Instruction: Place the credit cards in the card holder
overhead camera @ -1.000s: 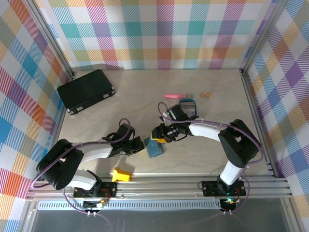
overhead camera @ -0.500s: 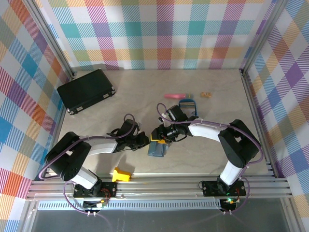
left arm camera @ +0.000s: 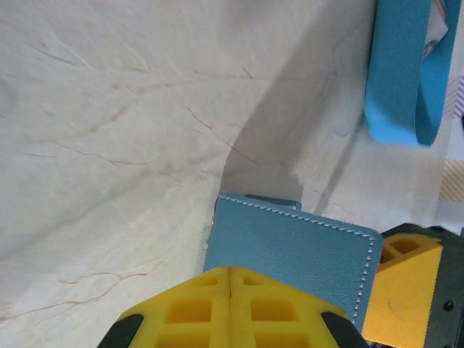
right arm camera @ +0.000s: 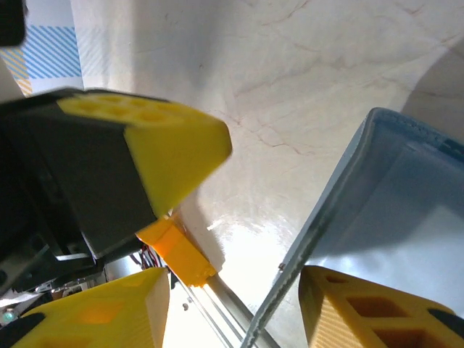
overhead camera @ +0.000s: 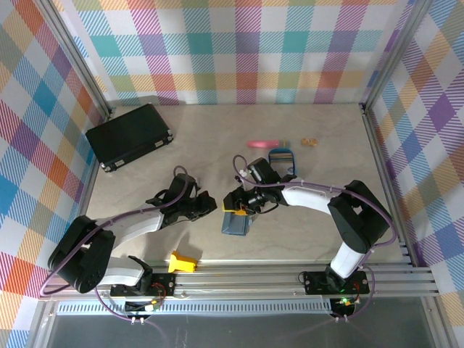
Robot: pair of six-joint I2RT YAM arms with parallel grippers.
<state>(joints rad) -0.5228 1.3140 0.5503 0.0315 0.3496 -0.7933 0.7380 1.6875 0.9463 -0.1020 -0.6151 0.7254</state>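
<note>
Top external: card holder [overhead camera: 235, 225] on table [overhead camera: 312, 174], well apart from black case [overhead camera: 129, 135].

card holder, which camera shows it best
Top external: nearly the whole card holder sits in view on the table. Left wrist shows its stitched cover close, partly behind the left end effector; right wrist catches a blurry edge.

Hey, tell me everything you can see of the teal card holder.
The teal-blue, leather-look card holder is a small folded wallet with pale stitching along its edges and rounded corners. It looks closed and lies on the beige marbled tabletop near the front centre. The right gripper sits at its far edge, fingers apart; contact is unclear. The left gripper is close by on its left.
</note>
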